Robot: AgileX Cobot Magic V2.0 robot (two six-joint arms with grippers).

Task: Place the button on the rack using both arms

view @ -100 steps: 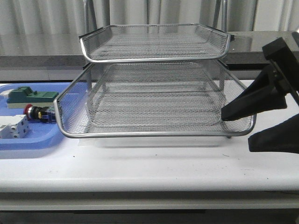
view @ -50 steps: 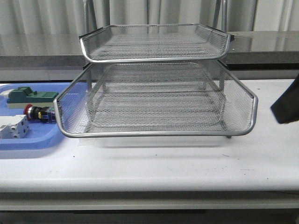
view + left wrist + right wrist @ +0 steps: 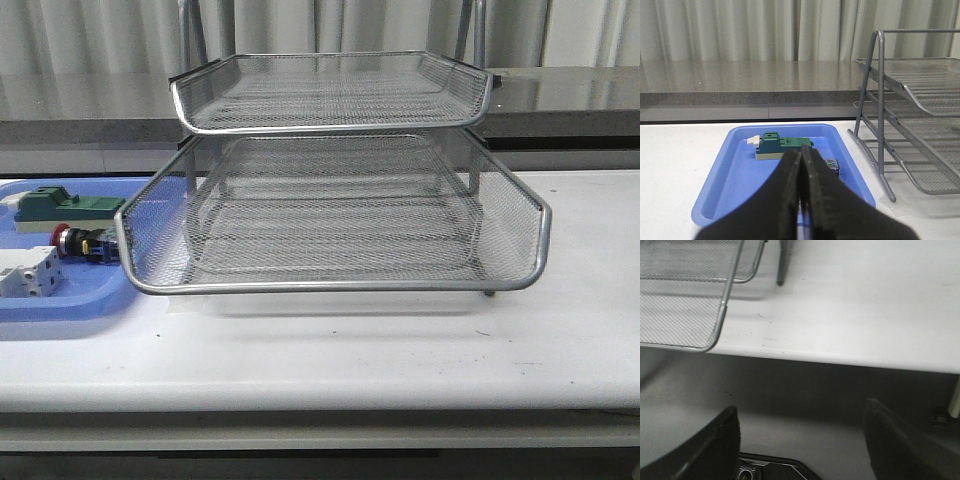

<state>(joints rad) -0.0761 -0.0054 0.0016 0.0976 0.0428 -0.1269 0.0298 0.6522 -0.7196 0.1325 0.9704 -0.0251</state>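
Left tool (image 3: pixel 801 192) is held level, well above the counter, its two black fingers pressed flat together with nothing between them, aimed over the near rim of the blue tray (image 3: pixel 715 187). Right tool (image 3: pixel 800 440) hangs off the counter (image 3: pixel 400 360) edge, pointing down past it toward the floor, fingers spread wide and empty; neither arm shows in the front view.

No writing can be read on anything.

In the blue tray, on the counter's left side: a white block (image 3: pixel 28 272) nearest, then the button (image 3: pixel 85 243) lying on its side, red head to the left, just beside the rack (image 3: pixel 335 285) and not on it. Behind it lies the green block (image 3: pixel 65 208). The rack's mesh tiers hold nothing that I can see. Grey curtains (image 3: pixel 100 35) hang at the back.
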